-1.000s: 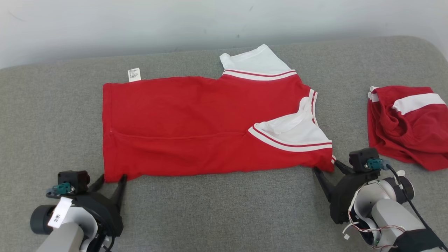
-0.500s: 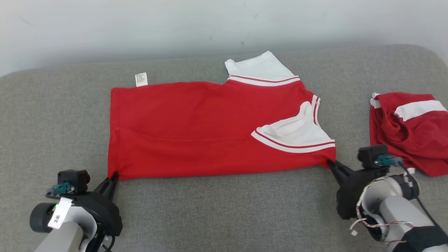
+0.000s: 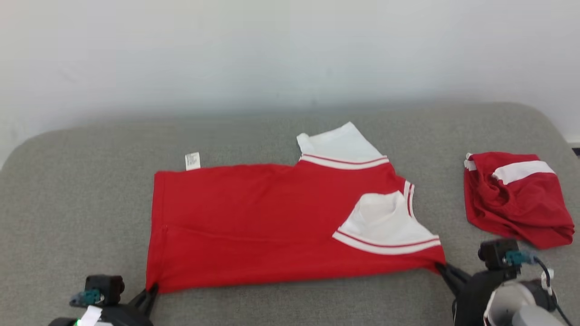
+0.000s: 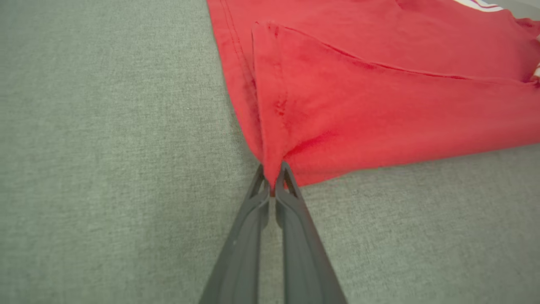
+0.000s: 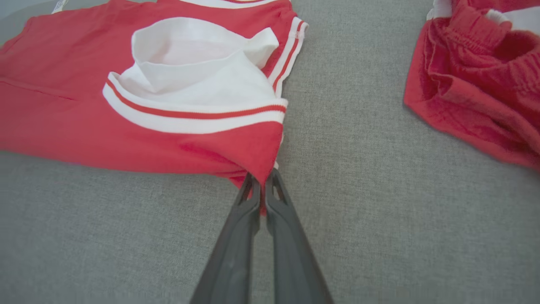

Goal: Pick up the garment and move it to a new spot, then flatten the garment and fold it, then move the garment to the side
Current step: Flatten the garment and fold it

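Note:
The garment (image 3: 253,226), a red shirt with white sleeves and red-striped white trim, lies folded lengthwise across the grey cushion (image 3: 81,203). My left gripper (image 3: 152,290) is shut on its near left corner; the left wrist view shows the gripper (image 4: 272,181) pinching the red cloth (image 4: 358,105) into a small peak. My right gripper (image 3: 442,268) is shut on the near right corner, just below the white sleeve (image 3: 385,222). In the right wrist view the gripper (image 5: 262,181) clamps the red hem under the striped band (image 5: 190,114).
A second crumpled red and white garment (image 3: 516,197) lies at the right of the cushion, also in the right wrist view as crumpled cloth (image 5: 481,71). A white care label (image 3: 192,160) sticks out at the shirt's far left edge. A pale wall (image 3: 272,50) rises behind.
Both grippers closed on the shirt's near corners; a second ago they stood open beside them. The camera has tilted up, so the whole scene sits lower in view.

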